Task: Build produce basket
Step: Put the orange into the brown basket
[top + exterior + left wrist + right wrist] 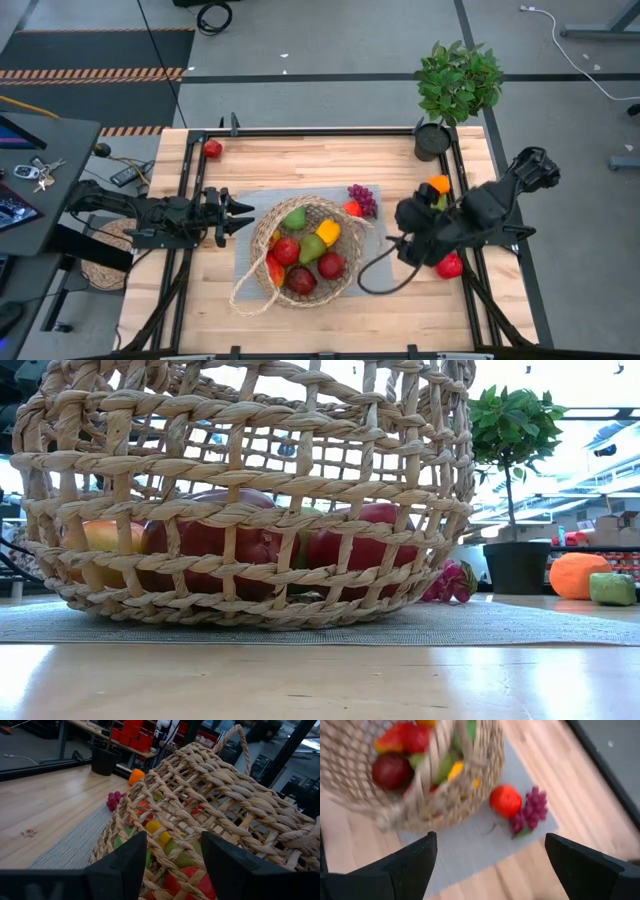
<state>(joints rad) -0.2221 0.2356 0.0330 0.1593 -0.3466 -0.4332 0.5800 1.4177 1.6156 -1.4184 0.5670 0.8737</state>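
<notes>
The wicker basket rests on a grey mat in the middle of the table. It holds several pieces of produce: red apples, a green pear and a yellow pepper. Purple grapes and a red-orange fruit lie on the mat by its far right side. My left gripper is level at the basket's left wall, its fingers a little apart. My right gripper hangs open above the table right of the basket, slanting down toward it, with nothing between its fingers. My left gripper's fingertips stand right at the basket's left wall. I cannot tell whether they touch it.
A potted plant stands at the far right. An orange and a green fruit lie in front of it, a red fruit under the right arm, a red apple at the far left corner. A black cable loops beside the basket.
</notes>
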